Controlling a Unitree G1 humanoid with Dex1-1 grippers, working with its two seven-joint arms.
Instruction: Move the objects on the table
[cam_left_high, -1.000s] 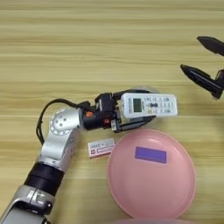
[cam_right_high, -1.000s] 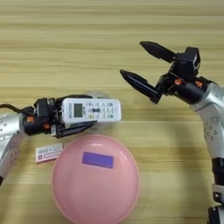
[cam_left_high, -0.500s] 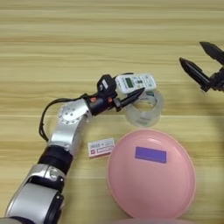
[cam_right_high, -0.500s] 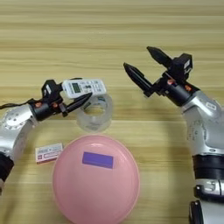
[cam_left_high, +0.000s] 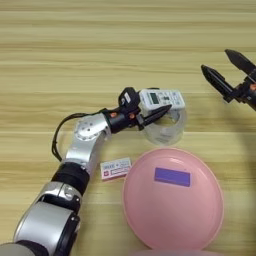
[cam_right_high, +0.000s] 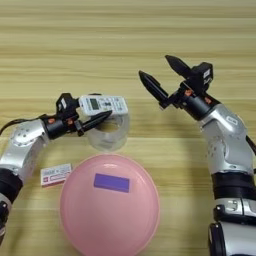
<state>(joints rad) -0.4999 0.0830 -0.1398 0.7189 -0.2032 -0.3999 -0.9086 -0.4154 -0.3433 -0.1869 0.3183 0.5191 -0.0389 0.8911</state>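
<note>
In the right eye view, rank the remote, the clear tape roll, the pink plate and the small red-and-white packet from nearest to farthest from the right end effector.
From the right end effector:
1. Remote, to its left, held in the left end effector.
2. Clear tape roll, just below the remote.
3. Pink plate, at the near edge.
4. Red-and-white packet, far left.

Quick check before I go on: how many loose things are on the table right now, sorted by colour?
White: 2, the remote held in the left hand, and the white-and-red packet.
Pink: 2, the round plate, and another pink thing cut off by the bottom edge of the left eye view.
Purple: 1, the flat rectangle lying on the plate.
Clear: 1, the tape roll under the remote.
Total: 6.
</note>
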